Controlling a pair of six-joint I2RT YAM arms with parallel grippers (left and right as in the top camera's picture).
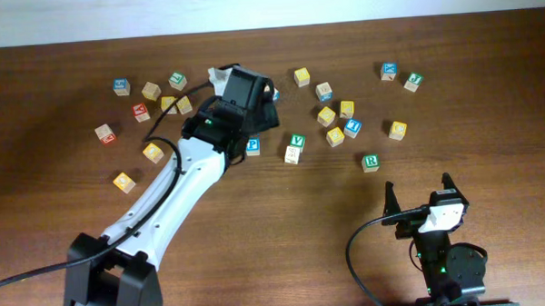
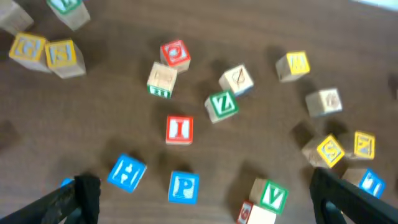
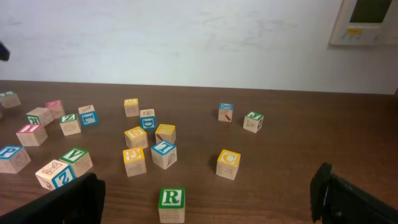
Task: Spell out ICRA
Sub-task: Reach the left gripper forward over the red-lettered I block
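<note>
The red-printed I cube [image 2: 179, 130] lies on the table in the left wrist view, beyond the blue P cube [image 2: 184, 186]; the arm hides it from overhead. My left gripper [image 2: 205, 202] is open and empty, high above these cubes, seen overhead [image 1: 244, 109] at the table's middle back. The green R cube [image 1: 370, 161] and yellow C cube [image 1: 397, 130] lie at the right. My right gripper [image 1: 420, 201] is open and empty, raised, in front of the R cube [image 3: 171, 199] and C cube [image 3: 228, 160]. I cannot make out the red A cube.
Several other letter cubes are scattered across the back of the brown table [image 1: 491, 163]: a green V [image 2: 272, 195], a green Z [image 2: 222, 104], yellow cubes [image 2: 45, 51] at the left. A white wall [image 3: 186, 37] rises behind the table.
</note>
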